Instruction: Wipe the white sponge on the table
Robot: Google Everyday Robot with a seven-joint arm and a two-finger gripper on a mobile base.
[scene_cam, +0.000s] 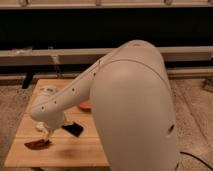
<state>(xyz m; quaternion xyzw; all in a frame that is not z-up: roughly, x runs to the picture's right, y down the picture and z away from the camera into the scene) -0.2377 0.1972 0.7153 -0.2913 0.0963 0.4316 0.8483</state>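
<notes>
Arm (132, 105): nearest thing; its bulky pale shell fills the right half and reaches down-left, past the flat black piece (73, 129).
Desk (75, 150): light wooden top; its near edge runs well this side of the black piece.
Brown piece (36, 144): flat and dark reddish, left of the black piece and nearer, close to the desk's near-left corner.
Gripper (45, 134): just left of the black piece, pointing down, well above the desk, above the brown piece's right end.
Fingers: spread wide, with nothing plainly pinched between them.
Black piece: lies flat on the desk, apart from the gripper.
White sponge: cannot be picked out for certain; a pale bit at the fingertips, left of the black piece, may be it or may be a finger.
Orange-red thing (85, 105): beyond the black piece, half hidden by the arm.
White shape (48, 91): left of the black piece, the arm's own wrist.
Step in hand: likely taking hold of the sponge, judging by the spread fingers.
Doing it well: come straight down so the fingers straddle the sponge and close gently, since it should squash. Then press it flat and stroke over bare wood, clear of the brown piece and the black piece.
Count: one arm, one gripper, one desk, one black piece, one brown piece, one orange-red thing; sponges surely seen, none.
</notes>
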